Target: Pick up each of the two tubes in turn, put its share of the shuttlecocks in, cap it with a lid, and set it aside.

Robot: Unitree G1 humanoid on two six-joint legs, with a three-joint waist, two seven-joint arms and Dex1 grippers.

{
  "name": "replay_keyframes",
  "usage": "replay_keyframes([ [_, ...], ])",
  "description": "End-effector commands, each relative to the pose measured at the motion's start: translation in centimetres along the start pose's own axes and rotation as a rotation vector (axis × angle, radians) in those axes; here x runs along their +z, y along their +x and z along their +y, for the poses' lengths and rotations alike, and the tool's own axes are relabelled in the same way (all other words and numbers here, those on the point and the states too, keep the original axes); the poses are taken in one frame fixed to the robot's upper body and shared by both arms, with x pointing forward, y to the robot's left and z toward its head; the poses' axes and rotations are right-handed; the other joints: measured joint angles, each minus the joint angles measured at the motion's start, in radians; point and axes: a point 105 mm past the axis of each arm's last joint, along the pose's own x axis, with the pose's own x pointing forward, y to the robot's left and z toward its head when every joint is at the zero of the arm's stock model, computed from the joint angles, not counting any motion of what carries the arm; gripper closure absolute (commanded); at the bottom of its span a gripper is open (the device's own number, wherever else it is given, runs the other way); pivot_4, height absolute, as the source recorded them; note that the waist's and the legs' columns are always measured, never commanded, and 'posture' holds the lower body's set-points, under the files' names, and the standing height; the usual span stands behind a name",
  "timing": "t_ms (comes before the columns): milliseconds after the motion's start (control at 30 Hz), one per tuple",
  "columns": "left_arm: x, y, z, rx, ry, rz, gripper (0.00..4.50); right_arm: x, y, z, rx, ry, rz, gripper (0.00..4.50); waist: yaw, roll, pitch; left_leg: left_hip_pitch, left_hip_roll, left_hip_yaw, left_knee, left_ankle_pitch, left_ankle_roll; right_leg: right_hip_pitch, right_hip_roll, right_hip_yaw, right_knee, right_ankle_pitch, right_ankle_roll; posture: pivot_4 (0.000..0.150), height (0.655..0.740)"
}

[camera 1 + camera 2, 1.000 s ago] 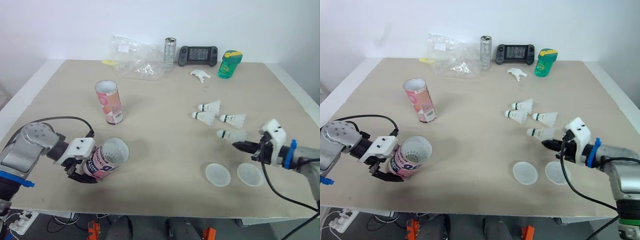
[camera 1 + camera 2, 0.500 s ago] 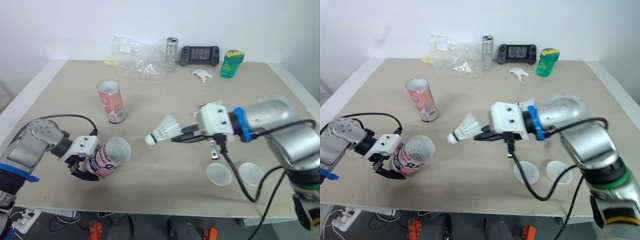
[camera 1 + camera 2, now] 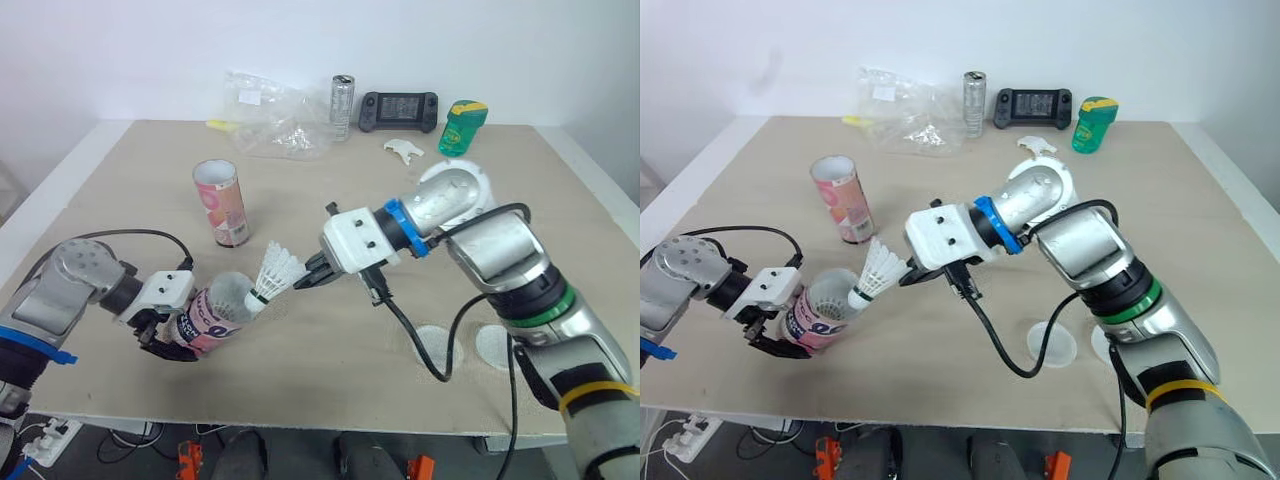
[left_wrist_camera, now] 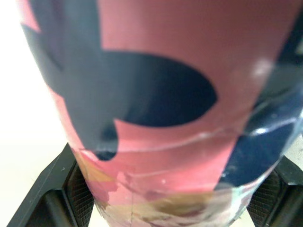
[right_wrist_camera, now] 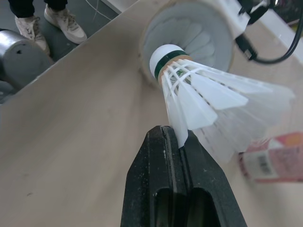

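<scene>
My left gripper (image 3: 178, 338) holds a pink and navy tube (image 3: 218, 314) near the table's front left, and the same tube (image 4: 156, 109) is seen in the left wrist view. It is tilted with its open mouth (image 5: 189, 28) facing right. White feathers show inside that mouth. My right gripper (image 3: 309, 281) is shut on the feather skirt of a white shuttlecock (image 3: 271, 278). Its cork tip (image 5: 165, 59) sits at the tube's rim. A second pink tube (image 3: 221, 203) stands upright behind. Two clear lids (image 3: 437, 345) (image 3: 497, 346) lie at the front right.
Along the back edge are a crumpled plastic bag (image 3: 270, 122), a silver can (image 3: 342, 105), a black game controller (image 3: 398, 110) and a green bottle (image 3: 461, 127). A small white object (image 3: 403, 150) lies in front of them. My right arm (image 3: 470, 225) reaches across the table's middle.
My right gripper picked up a shuttlecock on the right and carried it left across the table to the mouth of the held tube. My left gripper has kept the tube almost still.
</scene>
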Motion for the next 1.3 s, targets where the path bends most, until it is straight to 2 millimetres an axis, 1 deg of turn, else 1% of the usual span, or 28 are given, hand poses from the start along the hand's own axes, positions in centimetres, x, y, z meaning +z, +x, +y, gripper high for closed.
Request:
replay_keyframes([
  [33, -0.8, 0.6, -0.5, -0.023, -0.051, 0.008, 0.73, 0.7, 0.4, -1.2, 0.001, -0.053, 0.006, 4.41, 0.000, 0.000, 0.000, 0.000, 0.000, 0.000, 0.000, 0.000, 0.000, 0.000, 0.000, 0.000, 0.000, 0.000, 0.000, 0.150, 0.7236],
  [133, -1.0, 0.5, -0.6, -0.019, -0.065, 0.005, 0.73, 1.0, 0.9, -1.4, 0.027, -0.053, -0.016, 4.41, 0.000, 0.000, 0.000, -0.001, 0.000, 0.000, 0.000, 0.000, 0.000, 0.000, 0.000, 0.000, 0.000, 0.000, 0.000, 0.150, 0.7236],
  [167, -1.0, 0.4, -0.6, -0.018, -0.071, 0.003, 0.73, 1.4, 1.0, -1.2, 0.054, -0.040, -0.043, 4.15, 0.000, 0.000, 0.000, -0.001, 0.000, 0.000, 0.000, 0.000, 0.000, 0.000, 0.000, 0.000, 0.000, -0.001, 0.000, 0.150, 0.7236],
  [200, -1.0, 0.4, -0.7, -0.018, -0.074, 0.002, 0.73, 1.8, 1.0, -1.0, 0.074, -0.032, -0.065, 3.71, 0.000, 0.000, 0.000, -0.001, 0.000, 0.000, 0.000, 0.000, 0.000, 0.000, 0.000, 0.000, 0.000, -0.001, 0.000, 0.150, 0.7236],
  [267, -1.1, 0.4, -0.7, -0.017, -0.077, 0.002, 0.73, 2.2, 0.9, -0.9, 0.091, -0.022, -0.096, 3.16, 0.000, 0.000, 0.000, -0.001, 0.000, 0.000, 0.000, 0.000, 0.000, 0.000, 0.000, 0.000, 0.000, -0.001, 0.000, 0.150, 0.7236],
  [300, -1.1, 0.4, -0.7, -0.016, -0.078, 0.001, 0.73, 2.4, 0.7, -0.9, 0.089, -0.017, -0.110, 2.59, 0.000, 0.000, 0.000, -0.001, 0.000, 0.000, -0.001, 0.000, 0.000, 0.000, 0.000, 0.000, 0.000, -0.001, -0.001, 0.150, 0.7236],
  [333, -1.1, 0.4, -0.7, -0.015, -0.080, 0.001, 0.73, 2.7, 0.5, -1.0, 0.086, -0.012, -0.127, 2.50, 0.000, 0.000, 0.000, -0.001, 0.000, 0.000, -0.001, 0.000, 0.000, 0.000, 0.000, 0.000, 0.000, -0.001, -0.001, 0.150, 0.7236],
  [367, -1.1, 0.4, -0.7, -0.015, -0.081, 0.001, 0.73, 2.9, 0.3, -1.0, 0.085, -0.008, -0.138, 2.01, 0.000, 0.000, 0.000, -0.001, 0.000, 0.000, -0.001, 0.000, 0.000, 0.000, 0.000, -0.001, 0.000, -0.001, -0.001, 0.150, 0.7236],
  [400, -1.1, 0.4, -0.7, -0.015, -0.082, 0.001, 0.73, 3.0, 0.2, -1.0, 0.085, -0.006, -0.144, 1.72, 0.000, 0.000, 0.000, -0.001, 0.000, 0.000, -0.001, 0.000, 0.000, 0.000, 0.000, -0.001, 0.000, -0.001, -0.001, 0.150, 0.7236],
  [433, -1.2, 0.4, -0.8, -0.014, -0.083, 0.001, 0.73, 3.3, -0.3, -1.2, 0.063, 0.011, -0.171, 1.28, 0.000, 0.000, 0.000, -0.001, 0.000, 0.000, -0.001, 0.000, 0.000, 0.000, 0.000, -0.001, 0.000, -0.001, -0.001, 0.150, 0.7236],
  [500, -1.2, 0.4, -0.8, -0.013, -0.085, 0.001, 0.73, 3.8, -1.3, -1.7, 0.016, 0.046, -0.226, 1.28, 0.000, 0.000, 0.000, -0.001, 0.000, 0.000, -0.001, 0.000, 0.000, 0.000, 0.000, -0.001, 0.000, -0.001, -0.001, 0.150, 0.7236],
  [533, -1.3, 0.4, -0.8, -0.011, -0.086, 0.001, 0.73, 3.7, -1.7, -2.1, -0.013, 0.091, -0.253, 1.28, 0.000, 0.000, 0.000, -0.001, 0.000, 0.000, -0.001, 0.000, 0.000, 0.000, 0.000, -0.001, 0.000, -0.001, -0.001, 0.150, 0.7236],
  [633, -1.3, 0.4, -0.8, -0.013, -0.086, 0.002, 0.73, 3.2, -1.4, -2.3, -0.026, 0.130, -0.262, 1.28, -0.001, 0.000, 0.000, 0.000, 0.001, 0.000, -0.001, 0.000, 0.000, 0.000, 0.000, -0.001, 0.000, -0.001, -0.001, 0.150, 0.7236],
  [733, -1.3, 0.5, -0.7, -0.013, -0.084, 0.001, 0.73, 2.1, 0.2, -2.7, -0.042, 0.145, -0.198, 2.11, -0.002, 0.000, 0.000, 0.000, 0.001, 0.000, -0.001, 0.000, 0.000, 0.000, 0.000, -0.001, 0.000, -0.001, -0.002, 0.150, 0.7236],
  [767, -1.3, 0.5, -0.7, -0.013, -0.084, 0.001, 0.73, 2.0, 0.7, -2.7, -0.033, 0.141, -0.189, 2.62, -0.002, 0.000, 0.000, 0.000, 0.001, 0.000, -0.001, 0.000, 0.000, 0.000, 0.000, -0.001, 0.000, -0.001, -0.002, 0.150, 0.7236],
  [833, -1.2, 0.5, -0.6, -0.013, -0.083, -0.001, 0.73, 1.9, 1.5, -2.8, -0.019, 0.137, -0.182, 3.50, -0.002, 0.000, 0.000, 0.000, 0.001, 0.000, -0.001, 0.000, 0.000, -0.001, 0.000, -0.001, 0.000, -0.001, -0.002, 0.150, 0.7236],
  [867, -1.2, 0.6, -0.6, -0.013, -0.083, -0.002, 0.73, 1.9, 1.9, -3.0, -0.016, 0.134, -0.177, 4.12, -0.001, 0.000, 0.000, -0.001, 0.000, 0.000, -0.001, 0.000, 0.000, -0.001, 0.000, -0.001, 0.000, -0.001, -0.002, 0.150, 0.7236],
  [900, -1.2, 0.6, -0.6, -0.013, -0.083, -0.003, 0.73, 2.0, 2.2, -3.0, 0.002, 0.130, -0.174, 4.45, -0.001, 0.000, 0.000, -0.001, 0.000, 0.000, -0.001, 0.000, 0.000, -0.001, 0.000, -0.001, 0.000, -0.001, -0.002, 0.150, 0.7236],
  [1000, -1.2, 0.6, -0.6, -0.011, -0.086, -0.001, 0.73, 2.6, 3.2, -2.7, 0.070, 0.117, -0.183, 4.45, -0.001, 0.000, 0.000, -0.001, 0.000, 0.000, -0.001, 0.000, 0.000, -0.001, 0.000, -0.001, 0.000, -0.001, -0.001, 0.150, 0.7236],
  [1067, -1.5, 0.5, -0.5, -0.005, -0.090, 0.008, 0.73, 3.0, 4.3, -2.7, 0.123, 0.103, -0.176, 4.45, -0.001, 0.000, 0.000, -0.002, 0.000, 0.000, -0.001, 0.000, 0.000, -0.002, 0.000, -0.001, 0.000, -0.001, -0.001, 0.150, 0.7236],
  [1133, -1.6, 0.6, -0.5, -0.005, -0.094, 0.008, 0.73, 3.0, 5.3, -2.7, 0.161, 0.096, -0.150, 4.45, -0.001, 0.000, 0.000, -0.001, 0.001, 0.000, -0.001, 0.000, 0.000, -0.002, 0.000, -0.001, 0.001, -0.001, -0.002, 0.150, 0.7236],
  [1200, -1.6, 0.6, -0.6, -0.006, -0.096, 0.003, 0.73, 2.7, 6.0, -2.0, 0.232, 0.069, -0.119, 4.45, 0.000, 0.000, 0.000, -0.001, 0.001, -0.001, -0.001, 0.000, 0.000, -0.002, 0.001, -0.002, 0.001, -0.001, -0.002, 0.150, 0.7236],
  [1233, -1.5, 0.6, -0.6, -0.005, -0.098, 0.000, 0.73, 2.6, 6.8, -1.7, 0.272, 0.051, -0.096, 4.45, 0.000, -0.001, 0.000, -0.001, 0.001, -0.001, -0.001, 0.000, 0.000, -0.002, 0.001, -0.003, 0.001, -0.001, -0.002, 0.150, 0.7236],
  [1300, -1.5, 0.6, -0.6, -0.004, -0.101, -0.004, 0.73, 2.4, 7.6, -1.7, 0.312, 0.029, -0.067, 4.45, -0.001, -0.001, 0.000, -0.001, 0.001, -0.001, -0.001, 0.000, 0.000, -0.002, 0.000, -0.002, 0.001, -0.001, -0.002, 0.150, 0.7236],
])
